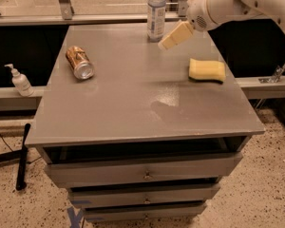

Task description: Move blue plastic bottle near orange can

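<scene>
Single camera is looking down steeply from the front side, facing the table [133,84] and its drawers [145,174] head-on, sitting at middle range so the whole top is showing. Floor [270,194] is filling the lower corners. Gripper [173,36] is hanging upper right, over the table's far edge.
</scene>
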You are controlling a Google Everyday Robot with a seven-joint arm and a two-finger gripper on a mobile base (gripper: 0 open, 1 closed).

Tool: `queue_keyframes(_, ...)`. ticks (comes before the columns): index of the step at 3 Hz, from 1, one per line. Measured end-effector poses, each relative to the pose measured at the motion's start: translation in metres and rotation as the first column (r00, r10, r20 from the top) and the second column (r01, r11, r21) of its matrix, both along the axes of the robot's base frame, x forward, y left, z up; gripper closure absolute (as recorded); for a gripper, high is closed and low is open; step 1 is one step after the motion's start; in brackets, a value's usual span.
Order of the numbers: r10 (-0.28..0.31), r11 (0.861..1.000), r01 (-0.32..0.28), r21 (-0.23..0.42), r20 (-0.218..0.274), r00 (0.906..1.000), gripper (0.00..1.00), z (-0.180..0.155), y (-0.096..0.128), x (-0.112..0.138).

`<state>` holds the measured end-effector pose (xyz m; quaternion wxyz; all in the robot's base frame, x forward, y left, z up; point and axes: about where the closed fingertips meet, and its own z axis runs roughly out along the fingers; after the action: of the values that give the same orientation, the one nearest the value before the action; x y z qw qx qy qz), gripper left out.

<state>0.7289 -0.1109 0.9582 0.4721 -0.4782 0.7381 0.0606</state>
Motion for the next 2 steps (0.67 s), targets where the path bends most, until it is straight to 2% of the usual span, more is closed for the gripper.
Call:
queue_keyframes(1, -0.028, 0.999, 0.028, 0.034, 0.015, 0.9995, 0.0, -0.002, -0.002, 0.002)
queue_keyframes(2, -0.075, 0.989, 0.064, 0.134, 0.077, 0.9942, 0.0, -0.002, 0.002, 0.032)
